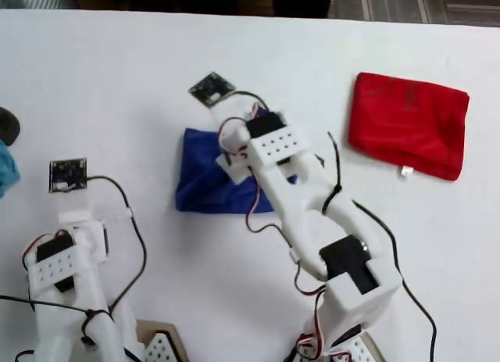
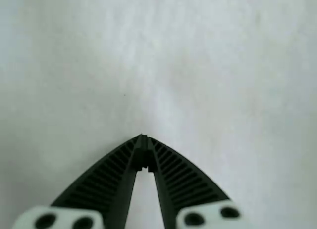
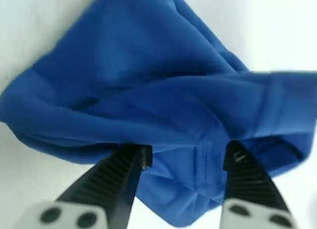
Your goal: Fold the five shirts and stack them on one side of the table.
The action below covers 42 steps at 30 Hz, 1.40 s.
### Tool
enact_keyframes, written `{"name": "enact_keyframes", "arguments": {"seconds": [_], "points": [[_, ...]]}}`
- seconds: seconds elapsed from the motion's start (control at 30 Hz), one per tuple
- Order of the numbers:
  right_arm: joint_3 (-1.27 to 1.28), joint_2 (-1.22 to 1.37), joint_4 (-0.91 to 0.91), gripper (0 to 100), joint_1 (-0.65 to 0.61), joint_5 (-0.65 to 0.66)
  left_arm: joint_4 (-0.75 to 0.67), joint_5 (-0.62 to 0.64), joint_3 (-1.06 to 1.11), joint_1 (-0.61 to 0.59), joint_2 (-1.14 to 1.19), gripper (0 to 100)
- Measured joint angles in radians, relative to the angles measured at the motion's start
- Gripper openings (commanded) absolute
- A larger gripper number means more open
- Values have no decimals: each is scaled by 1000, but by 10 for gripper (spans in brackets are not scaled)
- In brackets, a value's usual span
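In the high view, the blue shirt [image 1: 205, 180] lies in a loose, rumpled heap on the white table [image 1: 117, 65]. The red shirt [image 1: 408, 124] is folded into a flat rectangle and lies well apart from the blue shirt, to its right and a little farther from the arm bases. The right arm [image 1: 312, 206] stretches over the blue shirt, and its wrist covers the right part of the cloth. The left arm [image 1: 66, 272] stands well to the left of the blue shirt and nearer the bases. Far to the left of the blue shirt, at the table's edge, are a scrap of teal cloth [image 1: 5, 168] and, just beyond it, a dark object [image 1: 6, 126].

In the left wrist view, the left gripper [image 2: 142, 142] has its tips pressed together with nothing between them, above bare table.

In the right wrist view, the right gripper [image 3: 185, 157] is spread wide and low over the blue shirt [image 3: 148, 90]. A bunched fold of the cloth sits between its fingers [image 3: 124, 174], which do not squeeze it.
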Motion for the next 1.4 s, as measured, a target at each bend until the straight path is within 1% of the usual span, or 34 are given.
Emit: {"name": "enact_keyframes", "arguments": {"seconds": [0.23, 0.33, 0.5, 0.6, 0.73, 0.8, 0.93, 1.13, 1.4], "points": [[0, 11, -9, 240, 23, 0, 0, 0, 0, 0, 0, 26], [0, 63, -9, 240, 68, 0, 0, 0, 0, 0, 0, 26], [0, 141, -9, 230, 71, -5, 0, 0, 0, 0, 0, 26], [-6, 146, -9, 154, 72, -6, 0, 0, 0, -2, 0, 26], [-60, 146, -9, 15, 83, -6, 0, 0, 0, -2, 0, 26], [-84, 146, -9, 29, 83, -6, 0, 0, 0, -2, 0, 26], [-120, 146, -5, 20, 83, -6, 0, 0, 0, -2, 0, 26], [-176, 146, 83, 20, 83, -6, -9, 0, 0, 0, 0, 26], [-180, 64, 198, 25, 167, -6, -12, 0, 0, -2, 0, 26]]}}
